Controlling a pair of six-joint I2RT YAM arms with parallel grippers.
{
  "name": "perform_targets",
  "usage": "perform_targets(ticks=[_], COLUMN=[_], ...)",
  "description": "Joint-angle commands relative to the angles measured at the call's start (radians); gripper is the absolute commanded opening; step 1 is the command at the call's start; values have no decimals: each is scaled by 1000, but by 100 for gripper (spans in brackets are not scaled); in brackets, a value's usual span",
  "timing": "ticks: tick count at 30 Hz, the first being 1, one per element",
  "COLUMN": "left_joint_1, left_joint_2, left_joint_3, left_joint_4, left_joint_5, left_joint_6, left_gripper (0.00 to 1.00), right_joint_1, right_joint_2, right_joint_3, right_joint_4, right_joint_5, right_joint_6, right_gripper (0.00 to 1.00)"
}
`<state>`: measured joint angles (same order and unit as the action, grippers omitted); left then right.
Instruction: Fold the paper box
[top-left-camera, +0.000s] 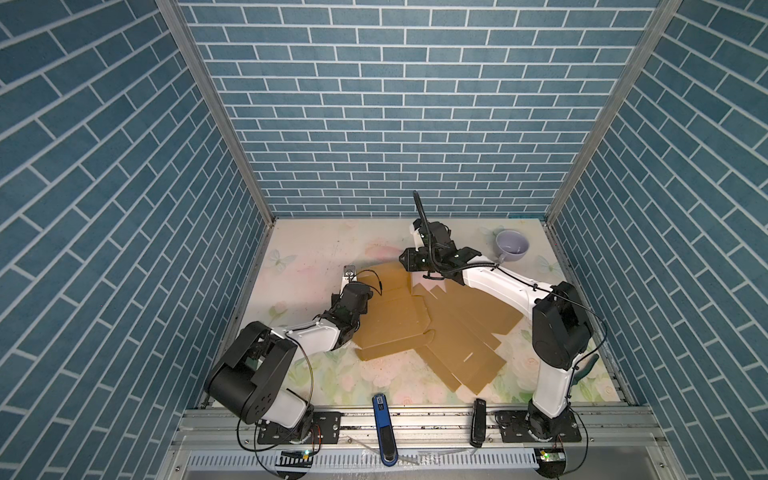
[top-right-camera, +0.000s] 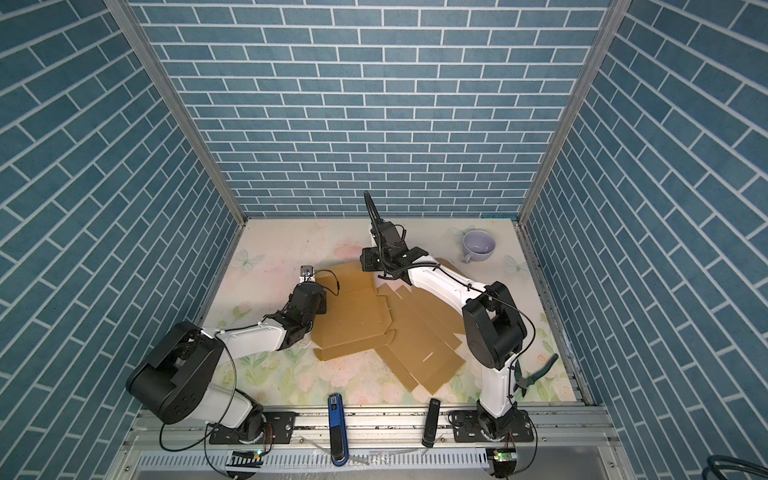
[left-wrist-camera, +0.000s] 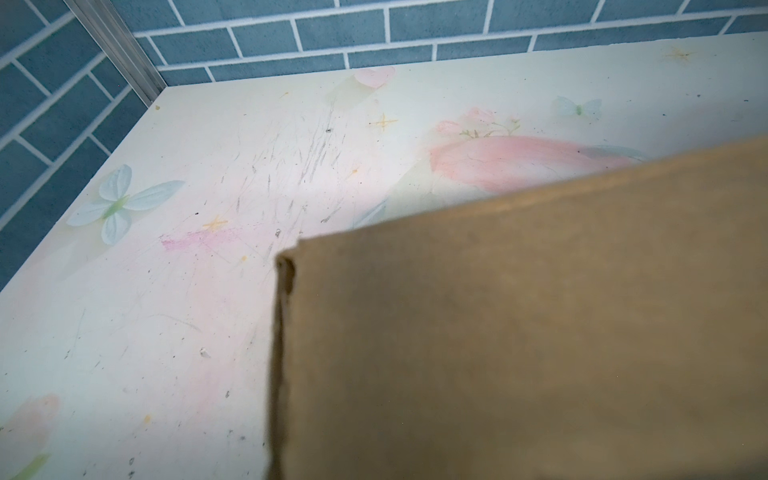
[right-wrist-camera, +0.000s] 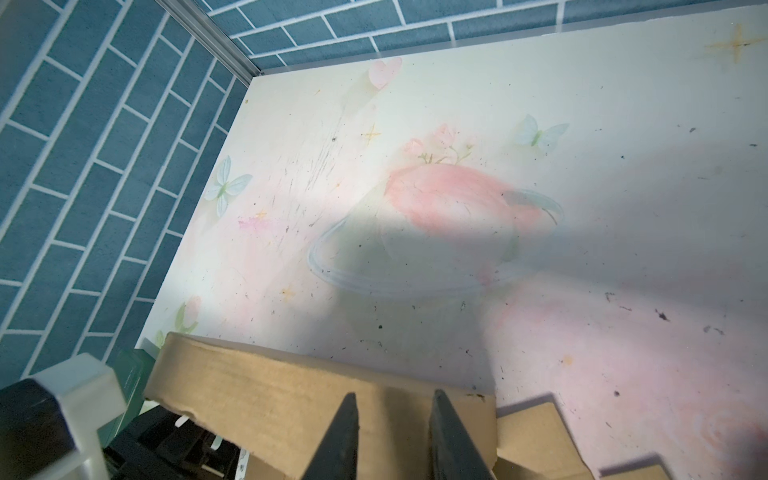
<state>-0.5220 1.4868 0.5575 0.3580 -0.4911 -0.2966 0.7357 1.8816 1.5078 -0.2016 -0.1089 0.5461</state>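
Blue brick-patterned walls (top-left-camera: 374, 104) are enclosing a pale tabletop printed with flowers and butterflies (top-left-camera: 307, 249). A flat brown cardboard box blank (top-left-camera: 399, 320) is lying across the middle of it, mostly spread out. Its far-left panel (left-wrist-camera: 519, 332) is lifting off the surface and tilting up close to the left wrist camera.

The left gripper (top-left-camera: 350, 274) is sitting at the far-left corner of that panel. Its fingers are showing too small in both top views and are out of the wrist view, so whether it is clenched or released cannot be told.

The right gripper (right-wrist-camera: 394, 395) is reaching across to the far edge of the blank. Its two dark fingers (right-wrist-camera: 345, 432) are standing partly closed over the raised panel, with cardboard showing in the gap.

A lavender ceramic mug (top-left-camera: 512, 245) is standing in the far right corner, well apart from the blank. A blue handheld tool (top-left-camera: 382, 419) and a black handheld tool (top-left-camera: 478, 419) are resting on the front rail.
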Motion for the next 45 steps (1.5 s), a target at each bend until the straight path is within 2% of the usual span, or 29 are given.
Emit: perform_targets(ticks=[1,20,33,45], left_joint_1=[3,6,6,26], left_joint_2=[-7,-98,-192,-88], left_joint_3=[-10,-20,-74,-52], left_joint_4=[-4,-53,-113,-43], left_joint_5=[1,-6,1,24], left_joint_6=[-4,-7,-49,-68], left_gripper=[20,40,42,43], right_joint_1=[15,16,16,13], right_joint_2=[2,-22,-49,-88], right_joint_3=[-29,-29,-2,4], right_joint_4=[10,11,7,-8], right_joint_5=[1,15,57,75], right_joint_6=[18,9,-8,-34], right_gripper=[30,30,34,36])
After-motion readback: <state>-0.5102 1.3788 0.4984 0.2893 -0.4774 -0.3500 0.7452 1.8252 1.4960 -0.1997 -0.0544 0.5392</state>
